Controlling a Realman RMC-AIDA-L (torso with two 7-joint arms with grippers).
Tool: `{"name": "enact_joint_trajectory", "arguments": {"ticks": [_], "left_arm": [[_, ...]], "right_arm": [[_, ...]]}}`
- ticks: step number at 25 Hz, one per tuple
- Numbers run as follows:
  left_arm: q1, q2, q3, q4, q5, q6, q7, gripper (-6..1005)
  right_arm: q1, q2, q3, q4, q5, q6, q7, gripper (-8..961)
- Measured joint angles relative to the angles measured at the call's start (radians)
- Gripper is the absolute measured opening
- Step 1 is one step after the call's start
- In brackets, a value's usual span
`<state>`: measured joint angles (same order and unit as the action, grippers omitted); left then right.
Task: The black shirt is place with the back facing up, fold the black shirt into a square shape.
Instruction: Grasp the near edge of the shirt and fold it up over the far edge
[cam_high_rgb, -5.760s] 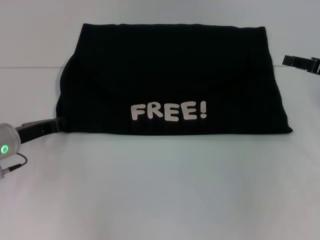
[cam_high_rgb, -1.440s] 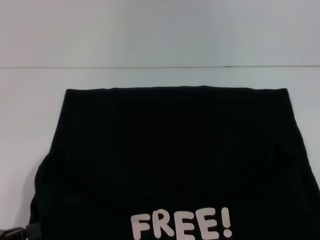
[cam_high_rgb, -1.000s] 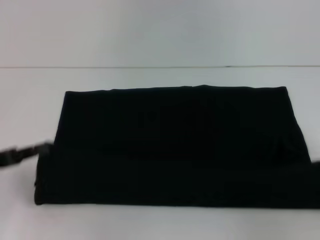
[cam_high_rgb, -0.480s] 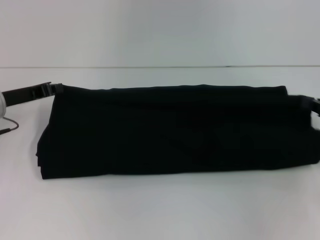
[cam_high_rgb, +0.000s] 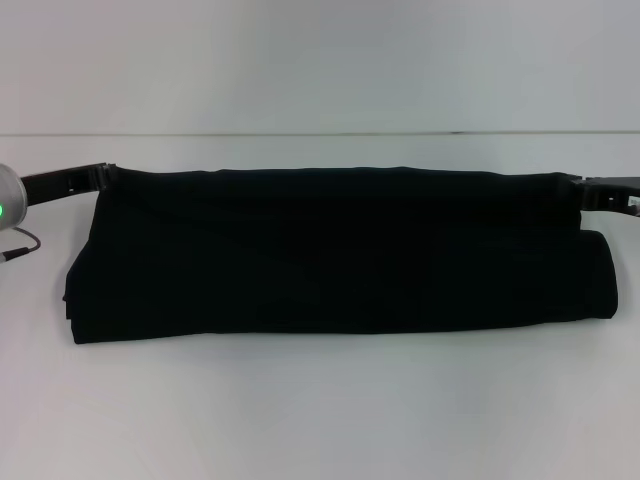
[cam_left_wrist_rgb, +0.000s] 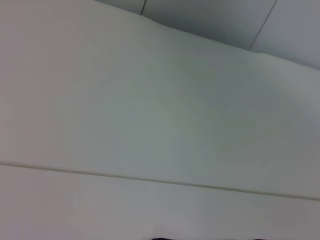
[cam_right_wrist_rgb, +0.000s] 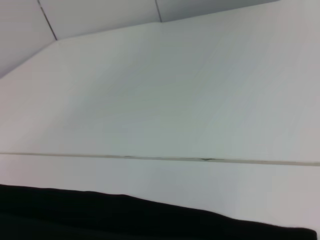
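Head view: the black shirt (cam_high_rgb: 335, 255) lies on the white worktop (cam_high_rgb: 320, 410) as a long, low band folded across the robot's front, its plain side up, with layered edges showing at both short ends. The left tool (cam_high_rgb: 100, 176) sits at the band's far left corner and the right tool (cam_high_rgb: 580, 190) at its far right corner; each appears to pinch the fabric edge there, though the fingertips merge with the dark cloth and the grip cannot be confirmed. Right wrist view: the shirt's folded far edge crosses the frame over the pale worktop, with a worktop seam beyond. Left wrist view: only worktop and wall are clearly shown.
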<state>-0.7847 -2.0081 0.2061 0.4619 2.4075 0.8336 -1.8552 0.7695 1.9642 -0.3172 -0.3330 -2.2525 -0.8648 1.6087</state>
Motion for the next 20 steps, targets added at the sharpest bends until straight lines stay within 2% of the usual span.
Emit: {"name": "enact_joint_trajectory", "arguments": {"ticks": [3,7,12,20], "left_arm": [[-0.001,-0.002,0.007,0.002,-0.009,-0.016,0.004,-1],[-0.002,-0.002,0.012,0.010,-0.041,-0.011,0.013,-1],[-0.021,0.000,0.033,0.015,-0.064,-0.010,0.025,-1],[-0.050,-0.002,0.034,0.019,-0.078,-0.038,0.050,-1]], "right_arm": [[0.011,0.011,-0.008,0.000,0.001,0.034,0.000,46],[0.016,0.015,-0.004,-0.008,0.003,0.046,0.000,49],[0.017,0.005,0.002,-0.019,0.005,0.051,0.011,52],[0.026,0.002,-0.005,-0.049,0.005,0.061,0.038,57]]}}
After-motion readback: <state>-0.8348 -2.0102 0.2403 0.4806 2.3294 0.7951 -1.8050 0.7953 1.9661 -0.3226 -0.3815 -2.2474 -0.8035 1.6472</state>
